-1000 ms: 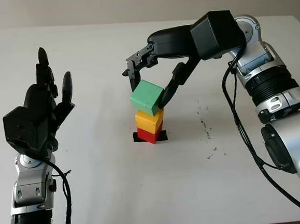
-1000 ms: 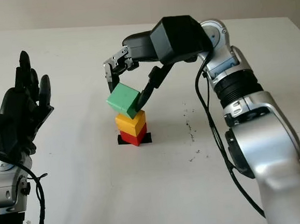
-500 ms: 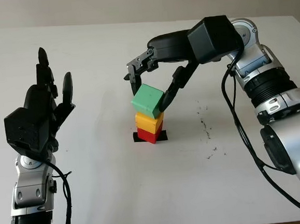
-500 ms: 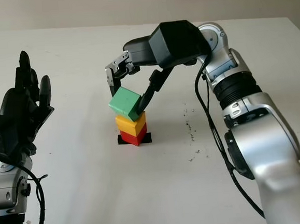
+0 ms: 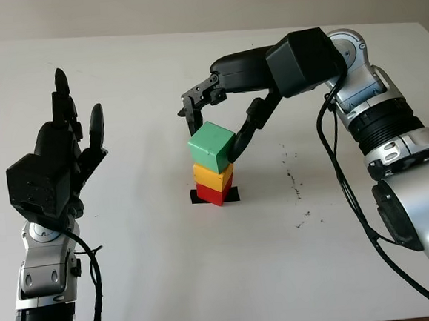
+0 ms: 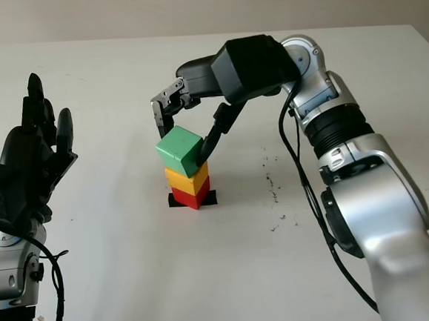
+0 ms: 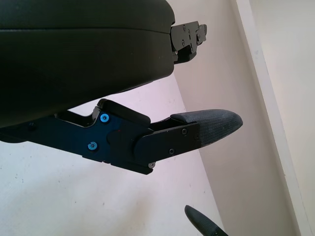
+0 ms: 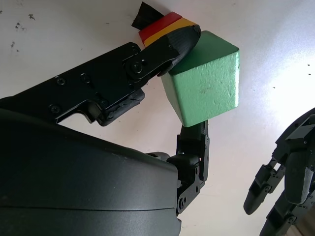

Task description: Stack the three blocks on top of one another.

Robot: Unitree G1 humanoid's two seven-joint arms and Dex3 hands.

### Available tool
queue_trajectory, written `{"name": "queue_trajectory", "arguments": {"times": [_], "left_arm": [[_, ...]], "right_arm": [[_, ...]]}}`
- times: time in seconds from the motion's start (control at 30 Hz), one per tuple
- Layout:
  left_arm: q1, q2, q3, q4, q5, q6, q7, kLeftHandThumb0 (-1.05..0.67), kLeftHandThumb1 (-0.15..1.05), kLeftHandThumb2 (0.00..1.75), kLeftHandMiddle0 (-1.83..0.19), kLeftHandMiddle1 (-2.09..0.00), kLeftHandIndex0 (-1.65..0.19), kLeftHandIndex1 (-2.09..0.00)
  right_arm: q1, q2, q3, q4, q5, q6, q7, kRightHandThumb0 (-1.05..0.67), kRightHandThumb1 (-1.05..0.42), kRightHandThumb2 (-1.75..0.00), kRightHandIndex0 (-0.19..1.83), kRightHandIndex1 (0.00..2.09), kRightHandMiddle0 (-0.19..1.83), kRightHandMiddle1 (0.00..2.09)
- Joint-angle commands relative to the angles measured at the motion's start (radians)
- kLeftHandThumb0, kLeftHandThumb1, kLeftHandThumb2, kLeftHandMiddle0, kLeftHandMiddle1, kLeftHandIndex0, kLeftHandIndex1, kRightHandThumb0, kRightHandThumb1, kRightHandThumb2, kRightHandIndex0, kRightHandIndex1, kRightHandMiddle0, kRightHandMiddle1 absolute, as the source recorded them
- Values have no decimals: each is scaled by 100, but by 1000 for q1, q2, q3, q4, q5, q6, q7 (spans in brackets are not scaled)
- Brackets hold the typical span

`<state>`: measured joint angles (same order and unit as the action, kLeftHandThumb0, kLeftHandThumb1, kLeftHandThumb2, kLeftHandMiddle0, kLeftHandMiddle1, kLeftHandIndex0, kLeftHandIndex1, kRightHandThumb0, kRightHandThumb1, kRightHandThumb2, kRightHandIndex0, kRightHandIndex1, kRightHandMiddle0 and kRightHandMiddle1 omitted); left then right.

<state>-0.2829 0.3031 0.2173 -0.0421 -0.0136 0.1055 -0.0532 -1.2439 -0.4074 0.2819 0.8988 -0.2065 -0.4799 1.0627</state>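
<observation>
Left eye view | green block (image 5: 212, 146) tops yellow block (image 5: 213, 177) | right hand (image 5: 215, 119) straddles it

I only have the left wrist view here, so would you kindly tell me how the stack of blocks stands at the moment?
Observer: The green block sits on the yellow block, which sits on the red block, mid-table on a black patch.
Operator: Thank you. Is anything holding the top one?
Observer: Yes, the right robot hand has fingers on two opposite faces of the green block, as the right wrist view shows.
Operator: And where is the hand on my side?
Observer: The left robot hand is open, raised over the left part of the table, well apart from the stack.
</observation>
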Motion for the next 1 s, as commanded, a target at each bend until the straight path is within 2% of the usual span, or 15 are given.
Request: {"name": "queue_trajectory", "arguments": {"times": [0.0,0.3,0.43,0.77,0.97], "left_arm": [[4,5,1,-17,0,-1,-2,-75,105,65,19,0,19,0],[9,4,0,-23,2,-2,-1,-73,105,66,19,0,19,0],[9,5,-1,-19,12,-4,7,-73,105,66,19,-1,19,0],[6,2,2,-16,8,-6,3,-72,105,66,19,-2,19,0],[6,5,2,-15,7,-5,3,-72,105,66,19,-2,19,0]], "right_arm": [[4,-6,7,-3,-5,-13,-4,-56,-94,-6,26,4,39,157],[2,-7,10,4,-16,-19,-9,-57,-94,-6,26,4,39,158],[3,-9,9,-4,-28,15,-9,-55,-93,-5,23,3,36,155],[3,-26,12,-21,-29,11,24,-65,-84,-5,-2,1,2,98],[0,-39,12,-38,-21,10,64,-70,-84,-5,-15,3,-2,72]]}}
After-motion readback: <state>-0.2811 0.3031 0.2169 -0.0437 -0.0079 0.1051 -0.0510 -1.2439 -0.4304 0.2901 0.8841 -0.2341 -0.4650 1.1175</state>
